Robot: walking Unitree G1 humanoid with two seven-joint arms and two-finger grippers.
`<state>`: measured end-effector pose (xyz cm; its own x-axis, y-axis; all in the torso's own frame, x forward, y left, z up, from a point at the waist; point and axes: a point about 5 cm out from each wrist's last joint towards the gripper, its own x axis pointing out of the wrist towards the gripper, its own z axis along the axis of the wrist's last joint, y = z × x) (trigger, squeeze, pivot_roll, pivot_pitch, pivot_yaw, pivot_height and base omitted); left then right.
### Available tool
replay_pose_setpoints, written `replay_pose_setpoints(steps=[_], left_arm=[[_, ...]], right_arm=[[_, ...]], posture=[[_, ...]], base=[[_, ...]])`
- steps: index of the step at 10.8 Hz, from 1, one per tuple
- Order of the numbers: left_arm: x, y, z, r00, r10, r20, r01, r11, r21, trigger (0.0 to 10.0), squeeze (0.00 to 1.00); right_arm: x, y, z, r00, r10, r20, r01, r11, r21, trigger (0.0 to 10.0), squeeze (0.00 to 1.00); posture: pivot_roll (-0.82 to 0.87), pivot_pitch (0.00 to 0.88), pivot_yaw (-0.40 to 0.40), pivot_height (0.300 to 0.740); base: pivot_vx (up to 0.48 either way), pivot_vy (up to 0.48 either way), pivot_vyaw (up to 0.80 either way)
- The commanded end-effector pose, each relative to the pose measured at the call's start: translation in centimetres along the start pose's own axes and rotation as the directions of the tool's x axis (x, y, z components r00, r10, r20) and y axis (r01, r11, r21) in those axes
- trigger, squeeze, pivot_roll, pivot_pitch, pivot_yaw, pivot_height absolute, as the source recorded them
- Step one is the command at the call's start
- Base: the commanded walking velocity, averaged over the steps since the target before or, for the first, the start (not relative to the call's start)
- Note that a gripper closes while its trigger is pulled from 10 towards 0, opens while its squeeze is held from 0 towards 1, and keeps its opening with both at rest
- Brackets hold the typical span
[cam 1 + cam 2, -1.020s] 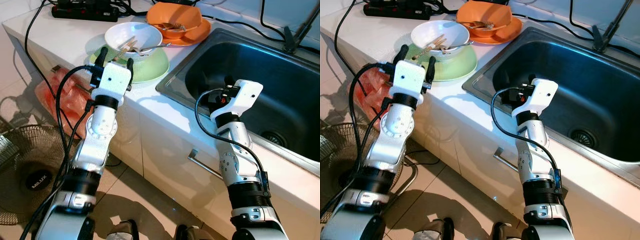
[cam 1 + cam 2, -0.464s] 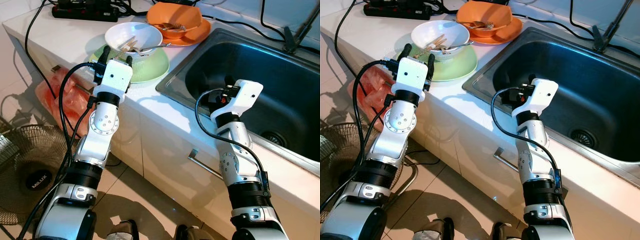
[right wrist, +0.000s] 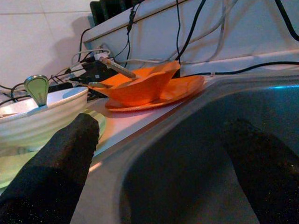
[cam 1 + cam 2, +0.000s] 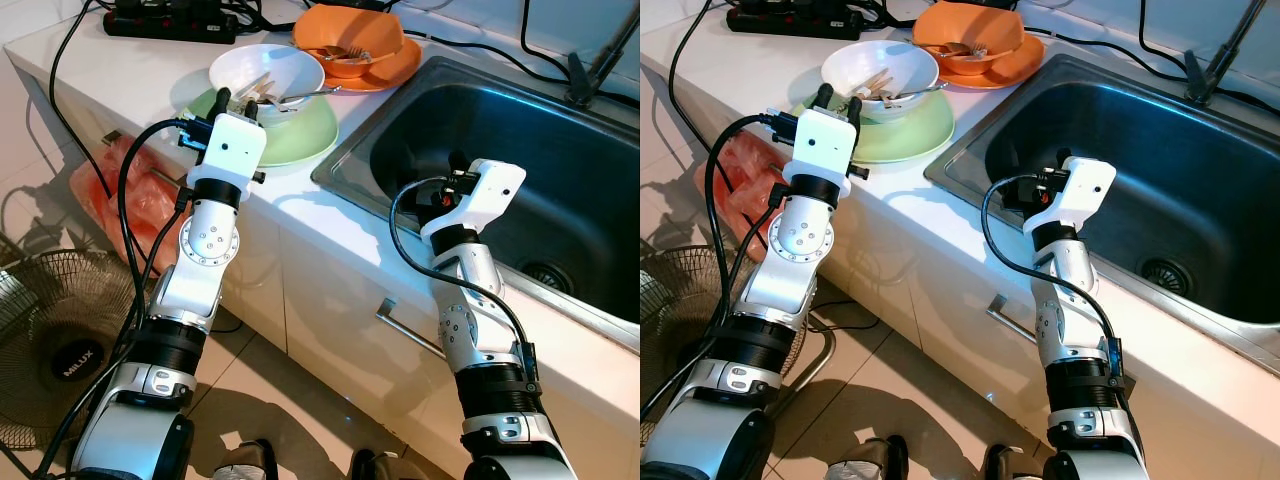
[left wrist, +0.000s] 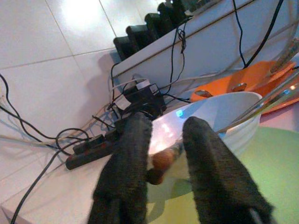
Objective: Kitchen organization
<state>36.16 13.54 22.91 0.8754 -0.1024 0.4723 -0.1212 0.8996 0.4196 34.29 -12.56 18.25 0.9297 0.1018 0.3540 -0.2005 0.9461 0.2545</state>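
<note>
At the near edge of the table (image 4: 120,75), the left end effector (image 4: 234,100) hangs low over the rim of the green plate (image 4: 300,135), its two black fingers (image 5: 131,154) a little apart with a utensil's handle end between them, aimed at the white bowl (image 4: 266,72) that sits on that plate. Chopsticks and a spoon lie loose inside the bowl, handles poking over the rim.

The risk, as I see it, is the stack itself: a push from those fingers against the bowl's wall could slide it across the plate or tip it, spilling the utensils onto the table or toward the steel sink (image 4: 520,180). A finger could also catch a chopstick end and flick it out.

The right end effector (image 3: 159,158) hovers at the sink's near rim, fingers spread wide and empty; the orange bowl (image 4: 350,42) on its orange plate (image 4: 395,68) stands further back, beside the power strip (image 4: 170,22).

Compared with a second ago, the left arm has stayed nearly in place and its fingers have narrowed; the right arm has not shifted.
</note>
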Motion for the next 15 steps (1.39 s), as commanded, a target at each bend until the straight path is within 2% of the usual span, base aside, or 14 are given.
replay_pose_setpoints(steps=[1,6,9,11,12,13,14,15], left_arm=[[0.3,-0.2,0.5,1.0,-0.003,0.021,0.003,1.0,0.004,0.0,0.0],[0.8,0.2,1.7,0.996,0.018,0.082,-0.016,1.0,-0.022,0.0,0.0],[1.2,0.6,4.0,0.982,0.03,0.188,-0.026,0.999,-0.027,0.0,0.0],[1.5,0.6,6.3,0.953,0.01,0.303,-0.019,0.999,0.028,0.0,0.0],[1.6,0.5,7.5,0.934,-0.007,0.358,-0.004,1.0,0.03,0.0,0.0],[1.8,-0.3,9.2,0.911,-0.044,0.41,0.062,0.998,-0.031,0.0,0.0],[1.5,-2.9,10.7,0.876,-0.169,0.452,0.224,0.972,-0.069,5.9,0.0],[1.1,-4.3,11.4,0.849,-0.229,0.476,0.3,0.951,-0.078,5.9,0.0]], right_arm=[[-0.3,-0.3,-0.3,1.0,-0.016,-0.009,0.016,1.0,-0.001,10.0,0.0],[-0.1,-0.3,-0.2,1.0,-0.014,-0.008,0.014,1.0,-0.002,10.0,0.0],[-0.2,-0.3,-0.3,1.0,-0.012,-0.008,0.012,1.0,-0.002,10.0,0.0],[-0.2,-0.3,-0.3,1.0,-0.013,-0.007,0.013,1.0,0.0,10.0,0.0],[-0.2,-0.3,-0.4,1.0,-0.015,-0.007,0.015,1.0,0.0,10.0,0.0],[-0.1,-0.4,-0.4,1.0,-0.025,-0.006,0.025,1.0,-0.001,10.0,0.0],[-0.1,-0.4,-0.4,1.0,-0.031,-0.004,0.031,1.0,-0.003,10.0,0.0],[-0.1,-0.5,-0.4,0.999,-0.032,-0.003,0.032,0.999,-0.005,10.0,0.0]], posture=[[0.05,0.159,-0.006,0.74],[0.05,0.15,-0.009,0.74],[0.05,0.142,-0.006,0.74],[0.05,0.138,-0.005,0.74],[0.06,0.132,-0.003,0.74],[0.06,0.132,-0.003,0.74],[0.06,0.132,-0.002,0.74],[0.06,0.132,-0.002,0.74]], base=[[0.0,0.0,0.0],[0.0,0.0,0.0],[0.0,0.0,0.0],[0.0,0.0,0.0],[0.0,0.0,0.0],[0.0,0.0,0.0],[0.0,0.0,0.0],[0.0,0.0,0.0]])
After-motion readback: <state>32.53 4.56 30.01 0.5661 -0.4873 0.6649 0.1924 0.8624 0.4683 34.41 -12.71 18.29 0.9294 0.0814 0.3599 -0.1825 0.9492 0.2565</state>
